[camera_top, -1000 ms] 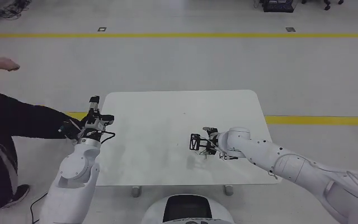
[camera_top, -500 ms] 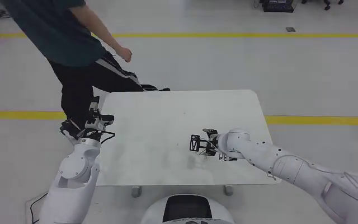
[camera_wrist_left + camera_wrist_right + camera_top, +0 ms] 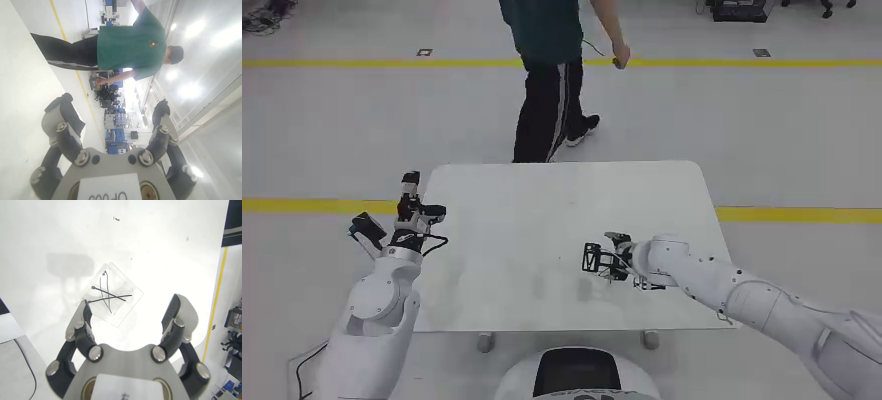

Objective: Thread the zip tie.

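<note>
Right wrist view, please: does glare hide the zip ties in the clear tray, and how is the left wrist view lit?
Right wrist view: the white table glares brightly around the clear tray, yet the black zip ties stand out plainly; left wrist view: ceiling lights flare into wide white patches.

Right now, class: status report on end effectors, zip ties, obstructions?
Left end effector open, empty, beside the table. Right end effector open, facing clear tray of zip ties. Nothing between them.
</note>
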You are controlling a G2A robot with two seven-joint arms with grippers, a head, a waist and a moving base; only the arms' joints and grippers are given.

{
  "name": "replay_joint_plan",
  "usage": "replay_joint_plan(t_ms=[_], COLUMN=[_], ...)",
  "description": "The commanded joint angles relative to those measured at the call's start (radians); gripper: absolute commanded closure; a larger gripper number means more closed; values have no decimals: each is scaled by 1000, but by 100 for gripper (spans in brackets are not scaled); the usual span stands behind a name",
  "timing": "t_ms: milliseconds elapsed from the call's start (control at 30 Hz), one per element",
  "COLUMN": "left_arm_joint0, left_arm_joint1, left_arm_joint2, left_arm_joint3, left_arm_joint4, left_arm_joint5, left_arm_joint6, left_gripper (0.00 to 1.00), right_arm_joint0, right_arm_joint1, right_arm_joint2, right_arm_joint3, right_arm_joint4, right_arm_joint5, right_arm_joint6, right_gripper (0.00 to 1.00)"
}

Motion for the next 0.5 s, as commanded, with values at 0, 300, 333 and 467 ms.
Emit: replay_joint_plan(t_ms=[0, 300, 333, 467], left_arm_joint0=[0, 0, 0, 0], left_arm_joint1=[0, 0, 0, 0], left_arm_joint2=[0, 0, 0, 0], left_arm_joint3=[0, 0, 0, 0], left_arm_joint4=[0, 0, 0, 0], left_arm_joint5=[0, 0, 0, 0], left_arm_joint6=[0, 0, 0, 0], left_gripper=[0, 0, 0, 0], right_arm_joint0=[0, 3, 4, 11], right_arm_joint1=[-2, -10, -10, -13], right_arm_joint2=[-1, -13, -16, -28], right_arm_joint3=[7, 27, 29, 35], right_arm_joint4=[1, 6, 7, 13], right_arm_joint5=[0, 0, 0, 0], right_arm_joint6=[-4, -17, -17, -17], right_gripper=[0, 56, 58, 61])
